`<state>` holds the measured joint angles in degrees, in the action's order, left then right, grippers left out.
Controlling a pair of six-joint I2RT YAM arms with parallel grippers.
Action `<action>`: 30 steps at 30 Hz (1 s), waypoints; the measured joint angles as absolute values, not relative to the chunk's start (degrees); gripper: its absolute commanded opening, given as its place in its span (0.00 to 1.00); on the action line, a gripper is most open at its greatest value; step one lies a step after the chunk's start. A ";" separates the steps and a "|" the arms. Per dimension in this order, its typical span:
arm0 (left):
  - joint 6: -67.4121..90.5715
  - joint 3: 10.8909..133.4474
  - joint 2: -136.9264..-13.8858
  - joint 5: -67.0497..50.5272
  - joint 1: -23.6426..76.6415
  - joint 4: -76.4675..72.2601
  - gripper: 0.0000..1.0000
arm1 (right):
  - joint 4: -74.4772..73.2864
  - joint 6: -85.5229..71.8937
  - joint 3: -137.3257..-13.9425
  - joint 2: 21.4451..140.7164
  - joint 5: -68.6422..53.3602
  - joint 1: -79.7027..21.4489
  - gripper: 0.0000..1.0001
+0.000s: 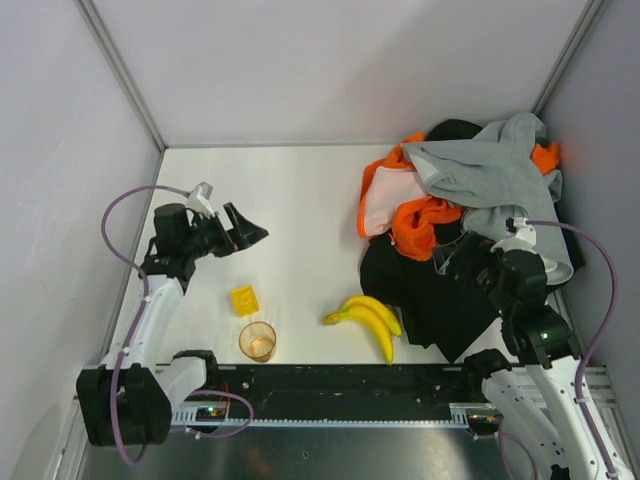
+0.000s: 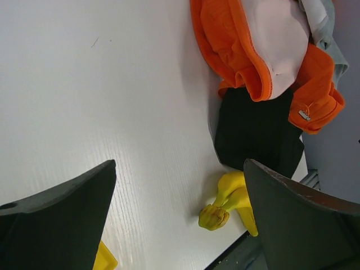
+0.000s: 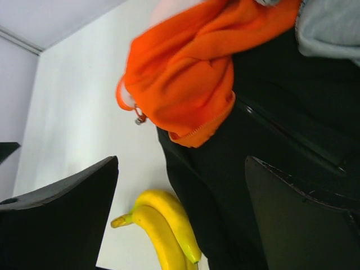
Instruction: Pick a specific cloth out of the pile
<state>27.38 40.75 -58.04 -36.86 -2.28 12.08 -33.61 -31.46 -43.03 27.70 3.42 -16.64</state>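
Two robot arms, claws spread wide and empty: left gripper above the white table, right gripper over the pile near bananas

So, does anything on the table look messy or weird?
Yes, the pile in the far right corner is a jumble: a grey garment flopped over an orange garment whose pale lining shows, and a black garment sprawling out toward the bananas. The cup stands upright, and nothing looks spilled or broken.
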 measured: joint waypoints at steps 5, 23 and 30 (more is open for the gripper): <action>24.25 44.97 -62.06 -34.79 -2.28 18.65 1.00 | -36.71 -31.46 -43.03 31.00 5.06 -16.64 0.99; 15.88 51.66 -62.11 8.32 19.14 36.34 1.00 | -40.23 -31.51 -43.05 39.83 7.35 -18.79 0.99; 15.40 51.66 -59.86 21.43 25.63 36.91 1.00 | -40.45 -31.53 -43.05 43.46 11.40 -24.53 0.99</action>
